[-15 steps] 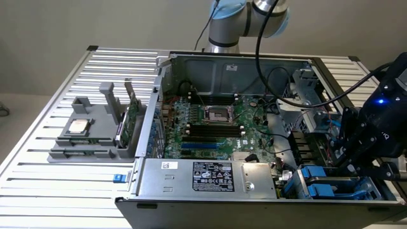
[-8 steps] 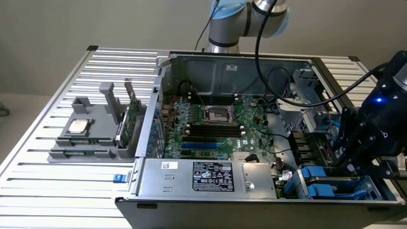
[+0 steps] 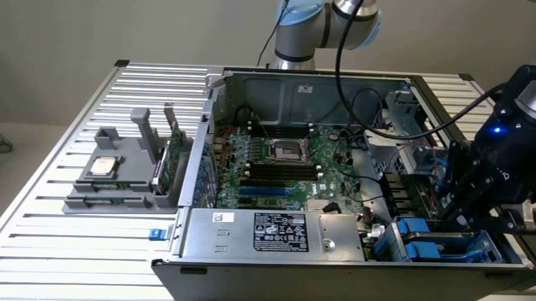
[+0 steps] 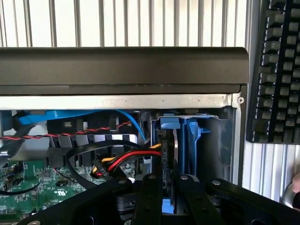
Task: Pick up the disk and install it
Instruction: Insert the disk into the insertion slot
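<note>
The disk (image 4: 174, 143) stands on edge in its blue carrier (image 4: 190, 138), down in the drive bay at the corner of the open computer case (image 3: 251, 266). My gripper (image 4: 168, 183) is shut on the disk's near edge, one black finger (image 4: 147, 197) on each side of the thin slab. In the exterior view the gripper (image 3: 469, 210) hangs low over the bay at the case's right front, with blue carriers (image 3: 418, 237) beside and below it. The disk's label is hidden.
Red, yellow and black cables (image 4: 126, 161) run close beside the bay. The motherboard (image 3: 285, 169) fills the case middle and the power supply (image 3: 277, 232) lies along the front. A grey fixture (image 3: 117, 179) holds a chip and a green card (image 3: 174, 160). A keyboard (image 4: 276, 79) lies outside.
</note>
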Robot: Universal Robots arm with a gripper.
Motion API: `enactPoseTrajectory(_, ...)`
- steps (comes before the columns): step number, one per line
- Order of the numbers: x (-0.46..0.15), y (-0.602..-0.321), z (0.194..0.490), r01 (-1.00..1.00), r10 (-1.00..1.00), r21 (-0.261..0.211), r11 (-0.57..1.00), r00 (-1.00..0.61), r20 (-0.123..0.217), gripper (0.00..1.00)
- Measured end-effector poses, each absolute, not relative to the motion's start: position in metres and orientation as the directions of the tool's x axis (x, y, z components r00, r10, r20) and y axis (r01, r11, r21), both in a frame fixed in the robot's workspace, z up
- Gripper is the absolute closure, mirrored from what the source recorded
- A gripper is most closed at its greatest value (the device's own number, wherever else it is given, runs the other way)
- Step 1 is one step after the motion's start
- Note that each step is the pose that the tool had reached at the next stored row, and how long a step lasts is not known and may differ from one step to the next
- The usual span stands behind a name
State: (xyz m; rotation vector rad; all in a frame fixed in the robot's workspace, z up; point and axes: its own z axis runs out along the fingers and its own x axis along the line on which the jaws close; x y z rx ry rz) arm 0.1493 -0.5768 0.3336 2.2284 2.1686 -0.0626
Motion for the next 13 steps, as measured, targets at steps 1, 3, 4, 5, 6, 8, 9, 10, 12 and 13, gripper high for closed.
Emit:
enactPoseTrajectory(1, 0.1492, -0.5763, 0.3336, 1.000, 0.998, -0.006, -0.027, 0.027, -0.052, 0.83)
enactPoseTrajectory(3, 0.1492, -0.5754, 0.3335, 1.000, 0.998, -0.005, -0.027, 0.027, -0.053, 0.83)
enactPoseTrajectory(4, 0.1491, -0.5750, 0.3335, 1.000, 0.998, -0.005, -0.027, 0.027, -0.054, 0.83)
enactPoseTrajectory(5, 0.1491, -0.5746, 0.3335, 1.000, 0.998, -0.005, -0.027, 0.027, -0.055, 0.83)
enactPoseTrajectory(6, 0.1491, -0.5743, 0.3334, 1.000, 0.998, -0.005, -0.027, 0.026, -0.056, 0.83)
enactPoseTrajectory(8, 0.1491, -0.5739, 0.3333, 1.000, 0.998, -0.005, -0.026, 0.025, -0.057, 0.83)
enactPoseTrajectory(9, 0.1491, -0.5739, 0.3332, 1.000, 0.998, -0.005, -0.025, 0.025, -0.058, 0.83)
enactPoseTrajectory(10, 0.1491, -0.5739, 0.3331, 1.000, 0.998, -0.005, -0.024, 0.024, -0.059, 0.83)
enactPoseTrajectory(12, 0.1491, -0.5739, 0.3329, 1.000, 0.998, -0.005, -0.022, 0.022, -0.059, 0.83)
enactPoseTrajectory(13, 0.1491, -0.5739, 0.3328, 1.000, 0.998, -0.005, -0.021, 0.021, -0.060, 0.83)
